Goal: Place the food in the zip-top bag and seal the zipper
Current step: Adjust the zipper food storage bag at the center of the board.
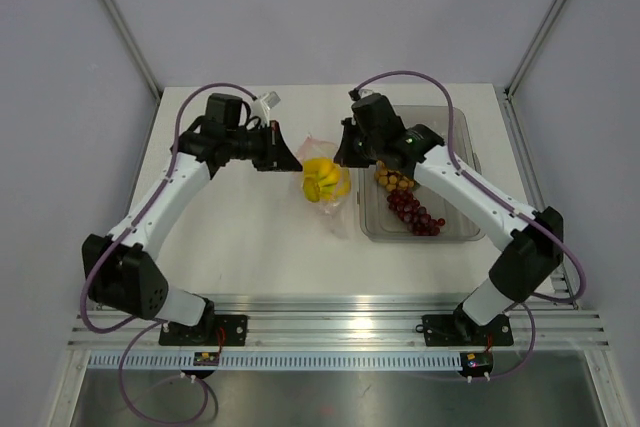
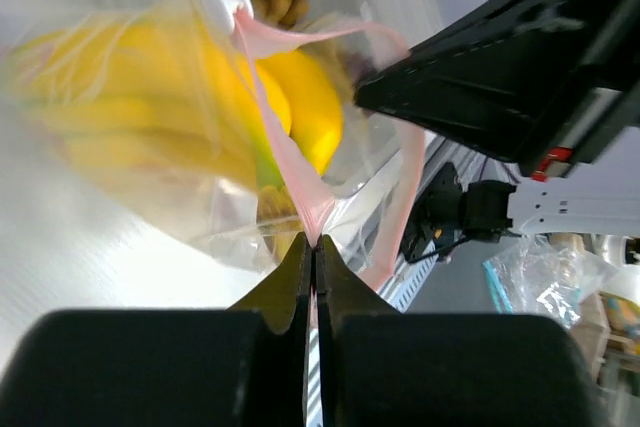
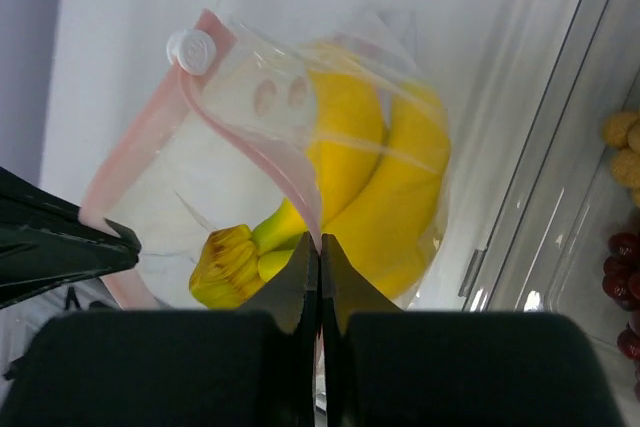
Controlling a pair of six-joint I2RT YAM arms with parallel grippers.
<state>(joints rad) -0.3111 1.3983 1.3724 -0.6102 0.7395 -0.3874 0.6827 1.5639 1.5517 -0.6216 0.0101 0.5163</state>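
The zip-top bag (image 1: 332, 199) hangs open-mouthed between my two grippers, with the yellow bananas (image 1: 324, 180) inside it. My left gripper (image 1: 290, 159) is shut on one side of the pink zipper (image 2: 300, 172) strip. My right gripper (image 1: 342, 155) is shut on the opposite side of the zipper (image 3: 300, 182). In the right wrist view the bananas (image 3: 375, 177) show through the open mouth, and the white slider (image 3: 190, 48) sits at the strip's far end. The tan-orange round fruits (image 1: 392, 180) and dark red grapes (image 1: 415, 213) lie in the tray to the right.
The rigid clear tray (image 1: 455, 137) stands at the right, close beside the bag. The right arm's black wrist (image 2: 500, 57) looms near in the left wrist view. Grey walls close in the table at back and sides.
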